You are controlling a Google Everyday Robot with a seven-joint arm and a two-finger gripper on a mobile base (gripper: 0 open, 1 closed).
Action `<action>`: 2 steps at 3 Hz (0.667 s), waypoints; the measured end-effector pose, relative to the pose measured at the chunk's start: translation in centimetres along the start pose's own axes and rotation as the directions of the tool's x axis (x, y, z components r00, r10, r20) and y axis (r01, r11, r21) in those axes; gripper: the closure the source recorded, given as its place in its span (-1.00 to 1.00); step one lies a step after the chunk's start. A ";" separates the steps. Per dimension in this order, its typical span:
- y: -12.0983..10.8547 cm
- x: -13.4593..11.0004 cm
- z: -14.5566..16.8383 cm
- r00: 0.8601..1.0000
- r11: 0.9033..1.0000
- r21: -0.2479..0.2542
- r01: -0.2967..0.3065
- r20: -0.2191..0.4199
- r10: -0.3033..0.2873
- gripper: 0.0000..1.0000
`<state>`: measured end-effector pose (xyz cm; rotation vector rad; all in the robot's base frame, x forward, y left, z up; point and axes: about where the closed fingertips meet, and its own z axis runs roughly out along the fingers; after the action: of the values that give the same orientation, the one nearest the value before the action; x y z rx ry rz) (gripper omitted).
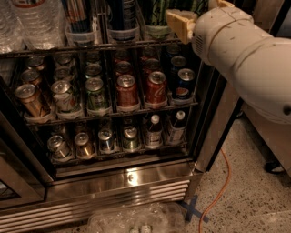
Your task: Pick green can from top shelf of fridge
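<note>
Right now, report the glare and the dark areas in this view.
Camera view: a bright glare patch sits on the steel sill of the fridge; the interior is dim, so the green can on the top shelf shows faintly, cut by the frame's upper edge; the pale gripper, top right beside it, is well lit.
</note>
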<state>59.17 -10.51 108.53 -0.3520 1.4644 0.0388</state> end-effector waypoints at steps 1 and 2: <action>-0.9 0.4 0.0 1.000 0.999 0.033 -0.002 0.009 0.002 -0.40; -1.7 0.6 0.1 1.000 0.998 0.065 -0.004 0.019 0.002 -0.36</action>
<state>59.68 -12.18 108.31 -0.2959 1.4436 -0.0028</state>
